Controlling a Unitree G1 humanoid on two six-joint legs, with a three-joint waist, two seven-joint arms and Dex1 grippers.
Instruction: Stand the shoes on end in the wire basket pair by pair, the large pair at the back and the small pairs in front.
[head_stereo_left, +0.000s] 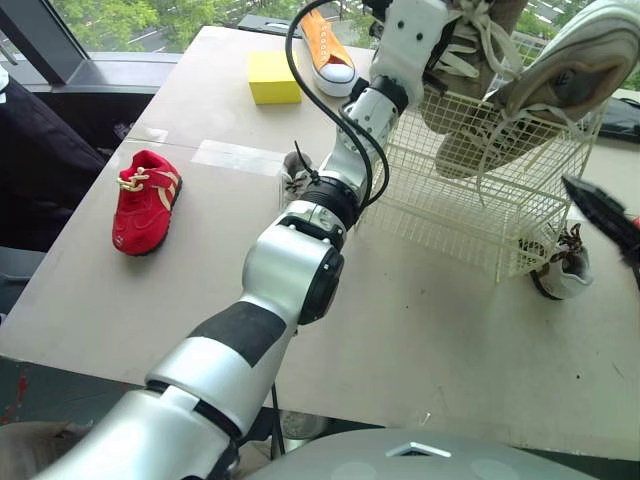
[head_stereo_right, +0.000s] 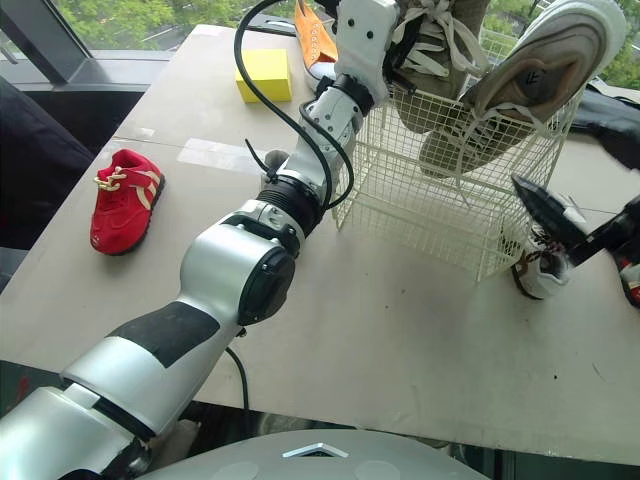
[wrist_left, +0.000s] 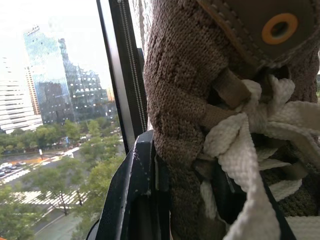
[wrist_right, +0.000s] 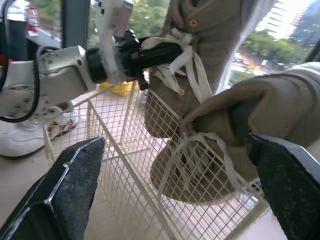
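Observation:
My left gripper is shut on the lace area of a large tan shoe and holds it over the white wire basket. The second large tan shoe lies tilted across the basket's top at the right, laces hanging inside. Close up, my left fingers clamp the knit upper. My right gripper is open beside the basket's right side, with nothing between its fingers. A small red shoe lies on the table's left. An orange sneaker sits at the back.
A yellow block rests beside the orange sneaker. One small white and brown shoe lies at the basket's right corner, just under my right gripper. Another small shoe peeks out behind my left arm. The table's front edge is near.

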